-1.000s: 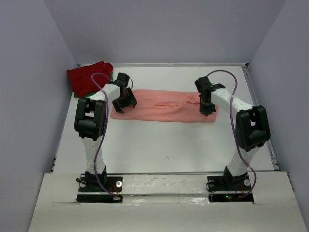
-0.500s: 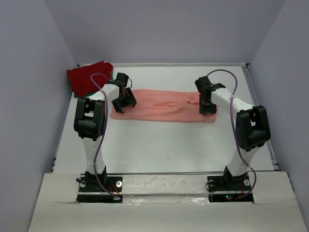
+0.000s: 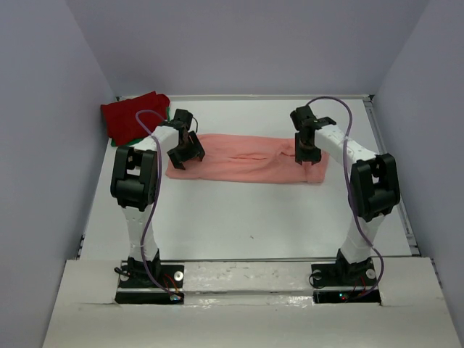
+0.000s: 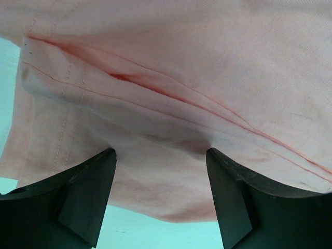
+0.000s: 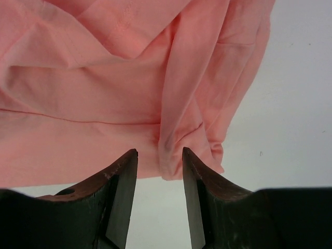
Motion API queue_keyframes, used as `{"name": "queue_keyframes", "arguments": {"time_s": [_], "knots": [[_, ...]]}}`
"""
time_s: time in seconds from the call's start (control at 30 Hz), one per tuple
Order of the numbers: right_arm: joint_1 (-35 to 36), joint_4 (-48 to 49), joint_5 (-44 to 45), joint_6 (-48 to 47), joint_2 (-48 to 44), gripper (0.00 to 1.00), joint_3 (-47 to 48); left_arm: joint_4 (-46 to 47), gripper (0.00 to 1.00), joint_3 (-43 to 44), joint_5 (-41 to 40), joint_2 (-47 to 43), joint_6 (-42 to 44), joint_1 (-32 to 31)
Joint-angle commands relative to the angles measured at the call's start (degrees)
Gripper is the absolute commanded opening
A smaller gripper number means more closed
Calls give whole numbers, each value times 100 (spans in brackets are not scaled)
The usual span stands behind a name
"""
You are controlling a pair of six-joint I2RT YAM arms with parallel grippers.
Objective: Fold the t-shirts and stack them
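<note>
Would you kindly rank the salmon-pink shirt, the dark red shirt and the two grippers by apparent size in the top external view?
1. salmon-pink shirt
2. dark red shirt
3. left gripper and right gripper: they look alike, and both sit nearer the camera, so I leave them unranked.

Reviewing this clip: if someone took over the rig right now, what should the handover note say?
Left tool: open, low over the left end of the salmon-pink shirt, gripping nothing.
Right tool: open at that shirt's right end, nothing between its fingers.
The pink shirt lies as a long band across the table.
Dark red shirt: far left corner, with an edge of the green shirt showing beneath.
Done: red on green; pink folded lengthwise.
To do: fold pink into a pad and stack it.
</note>
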Motion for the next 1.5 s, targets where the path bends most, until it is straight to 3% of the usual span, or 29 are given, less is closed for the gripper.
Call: {"name": "queue_keyframes", "arguments": {"time_s": [0.0,0.17,0.3,0.37,0.43,0.47,0.5,0.9,1.2,1.47], "knots": [[30,76,-140,-11,141,45,-4,11,82,-205,240,111,7,-4],[30,208,-202,24,185,44,-110,2,82,-187,240,120,16,5],[30,208,-131,50,273,34,-101,2,82,-196,240,111,16,5],[30,208,-131,111,273,26,-110,2,82,-205,240,93,25,-4],[30,208,-27,243,229,8,-127,11,82,-223,223,93,16,-4],[30,199,26,287,203,8,-136,11,82,-223,223,85,16,-4],[30,199,105,322,194,0,-145,11,82,-214,231,102,7,-4],[30,-469,2047,1754,-68,0,-399,55,82,-389,388,181,-142,92],[-172,-688,2365,1878,-289,0,-356,47,82,-416,469,207,-134,207],[-488,-1127,2610,1904,-132,0,302,90,82,-504,539,260,-151,216]]}}
